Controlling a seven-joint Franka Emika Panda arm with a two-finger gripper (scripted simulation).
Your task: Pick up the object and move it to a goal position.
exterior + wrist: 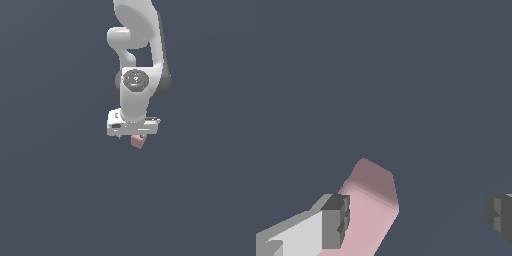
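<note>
The white two-fingered gripper [136, 136] hung over the small pale-pink cube with rounded edges [138, 142], which sat just beneath the hand on the plain slate-grey floor [55, 200]. In the wrist view the dark finger pads [336, 221] stood wide apart, holding nothing; the cube [370, 210] lay against one pad, far from the other. Closing from that offset would likely shove or twist the cube instead of pinching it squarely.

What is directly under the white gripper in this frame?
The pale-pink cube pokes out beneath the gripper. In the wrist view it lies against one finger pad, the other apart. The cube's upper part is hidden behind the gripper.
</note>
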